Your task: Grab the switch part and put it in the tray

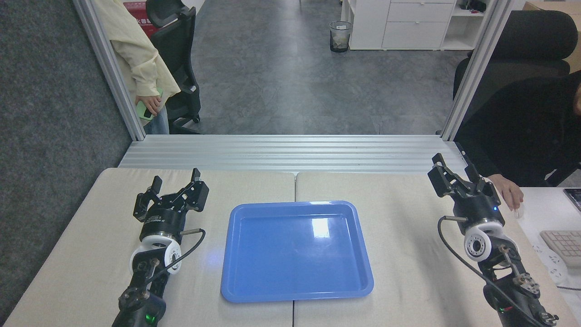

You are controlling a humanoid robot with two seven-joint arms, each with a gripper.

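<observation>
Standing at the far left behind the frame post, a person in a pale yellow top [136,59] holds a green phone [146,110] and keeps off the work area, which I take to be deliberate so the arms have room. Nearer, the left pincer [174,187] hovers over the left half of the bench [81,245] with its fingers spread apart and nothing between them, angled up and away from the robot, parked to one side. In the middle lies the tray [363,254], glossy blue, flat on the bench and straddling the seam between the two cream pads; it is bare inside apart from a reflection of the ceiling light, and it sits squarely between the two arms, presumably so that either one can reach it. The switch part I cannot find anywhere on the bench or in either pincer; it may be hidden or simply not set out yet, so the pick has not begun. To the right, the right pincer [456,172] is also spread and holding nothing, lifted near the bench's far right corner. Just beside it a hand [510,193] of a person in black rests on a white desk, near a keyboard [563,245]. The bench is matte, cream and uncluttered, backed by a ribbed aluminium sill; beyond lie grey floor tiles, a wire bin [340,36], white drawers and black office chairs.
</observation>
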